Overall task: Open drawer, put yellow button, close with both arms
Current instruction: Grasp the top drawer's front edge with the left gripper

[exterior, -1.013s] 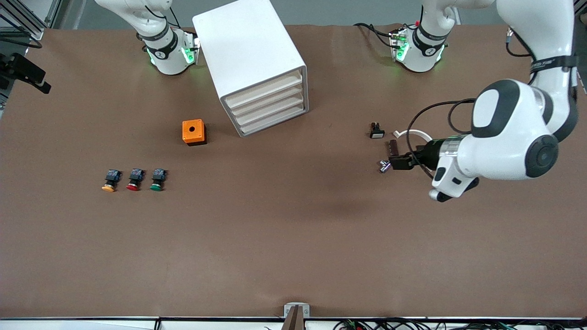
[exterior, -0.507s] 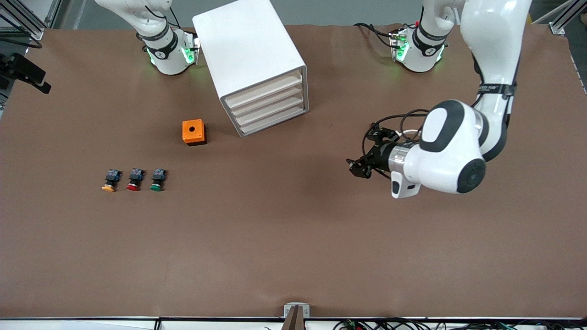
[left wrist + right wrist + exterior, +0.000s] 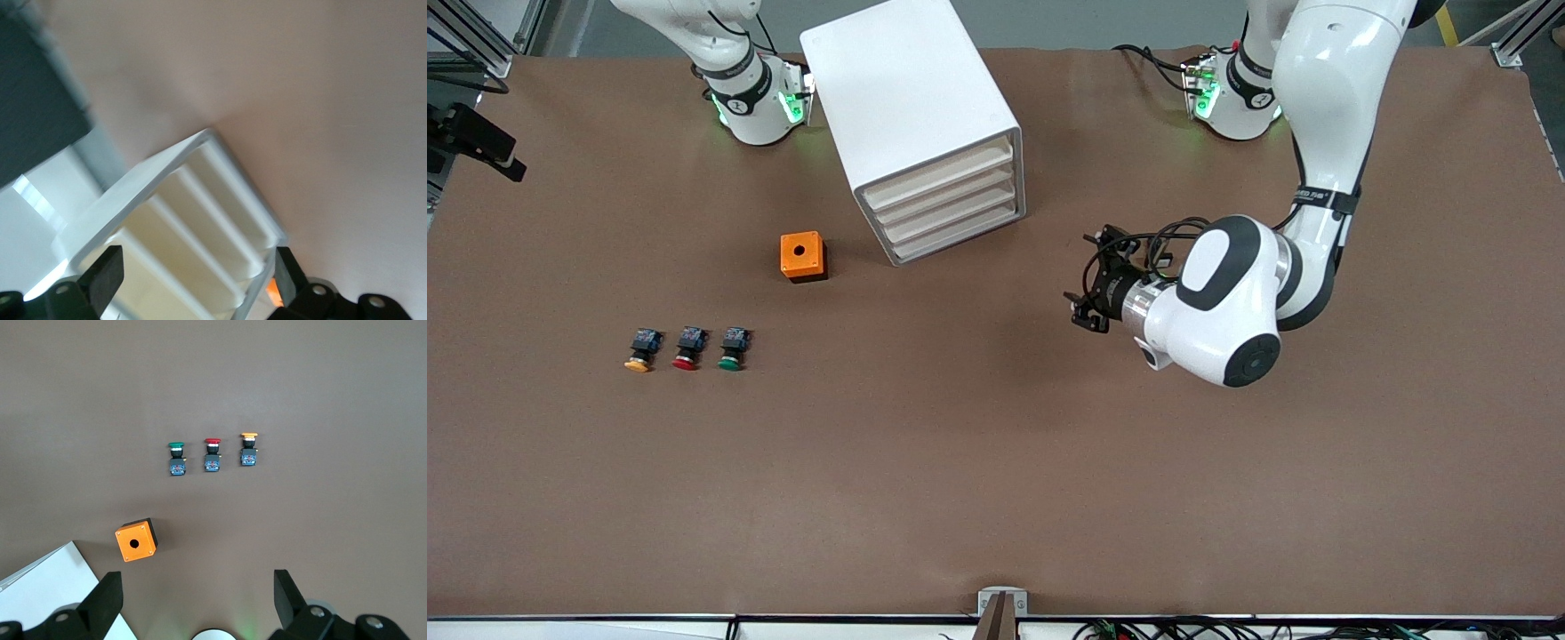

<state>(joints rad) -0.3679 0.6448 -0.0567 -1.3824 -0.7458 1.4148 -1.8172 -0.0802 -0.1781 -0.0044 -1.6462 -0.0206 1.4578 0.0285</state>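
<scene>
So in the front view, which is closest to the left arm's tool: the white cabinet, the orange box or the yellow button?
From the left tool:
1. White cabinet, nearest.
2. Orange box, beside the cabinet, toward the right arm's end.
3. Yellow button, farthest, end of the button row.

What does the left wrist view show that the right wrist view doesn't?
Left wrist only: the four drawer fronts, with the top drawer shut, framed by the open left gripper.
Right wrist only: the yellow button, red button and green button in a row, under the open right gripper.
Both: the white cabinet and orange box.
</scene>
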